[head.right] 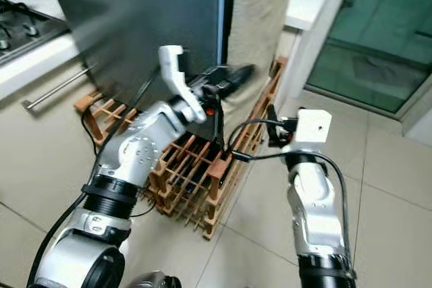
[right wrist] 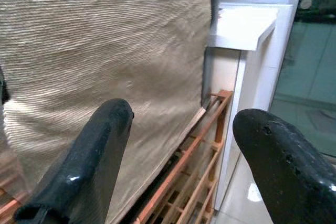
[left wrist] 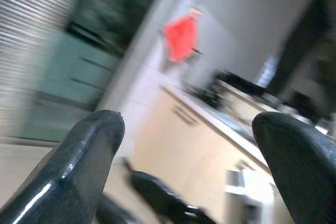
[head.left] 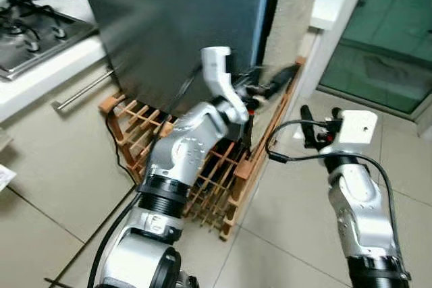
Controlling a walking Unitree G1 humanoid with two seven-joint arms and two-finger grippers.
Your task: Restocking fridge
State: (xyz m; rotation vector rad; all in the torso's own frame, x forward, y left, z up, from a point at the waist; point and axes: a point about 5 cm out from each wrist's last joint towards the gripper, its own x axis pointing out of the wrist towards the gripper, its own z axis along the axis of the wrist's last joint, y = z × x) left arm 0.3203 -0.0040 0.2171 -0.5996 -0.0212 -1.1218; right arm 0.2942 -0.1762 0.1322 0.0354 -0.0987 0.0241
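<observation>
The right gripper [head.left: 305,121] hangs just right of the wooden rack [head.left: 202,173], fingers spread wide and empty. Above the rack, the left gripper [head.left: 273,80] reaches toward the fridge [head.left: 182,25] edge, fingers parted with nothing between them. The fridge stands on top of the rack, dark grey, door closed, smooth-fronted. A careless swing could catch the left arm's cable on the rack slats or knock it
</observation>
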